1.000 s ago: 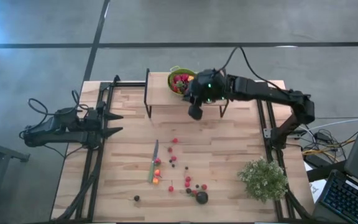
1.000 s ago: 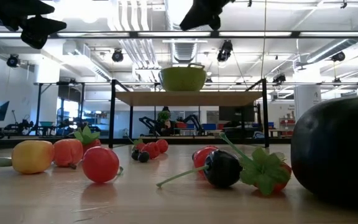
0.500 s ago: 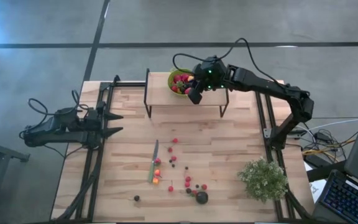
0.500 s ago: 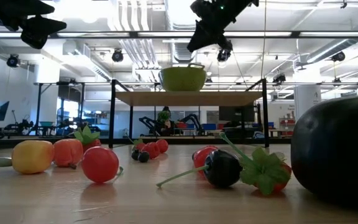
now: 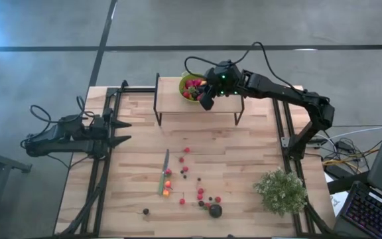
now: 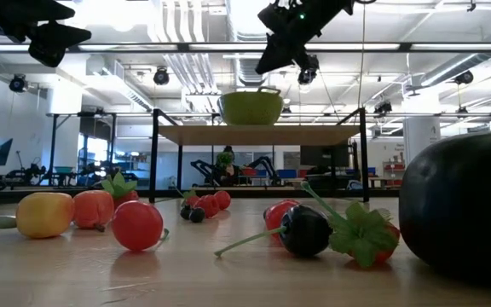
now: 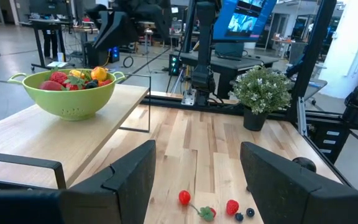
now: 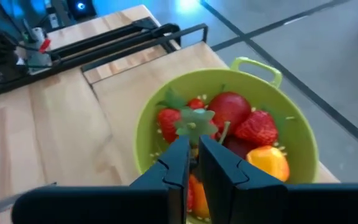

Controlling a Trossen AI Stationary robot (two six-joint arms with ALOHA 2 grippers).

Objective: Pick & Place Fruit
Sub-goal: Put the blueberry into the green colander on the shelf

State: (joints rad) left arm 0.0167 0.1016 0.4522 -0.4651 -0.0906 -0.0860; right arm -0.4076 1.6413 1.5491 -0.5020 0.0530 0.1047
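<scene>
The fruit lies scattered over the near half of the wooden worktop: mostly small red pieces, a few dark ones, an orange-yellow pair just beside the slim green-handled knife, and one bigger dark round fruit close to the front edge. More fruit fills the green colander, which stands on a raised wooden shelf at the back of the worktop; strawberries, a red round piece and an orange one show inside it in the right wrist view. The right gripper hangs above the colander's rim, on the side facing the scattered pieces. Its jaws are nearly closed, and in the right wrist view they point toward a strawberry, whose green leafy cap sits just past the fingertips, among the fruit in the bowl. In the low view the gripper shows well above the colander, not touching it. The left gripper waits at the worktop's left edge, well apart from the fruit, its jaws spread wide and holding nothing. A bushy pale-green plant stands near the front right corner of the worktop, beside the right arm's rail.
</scene>
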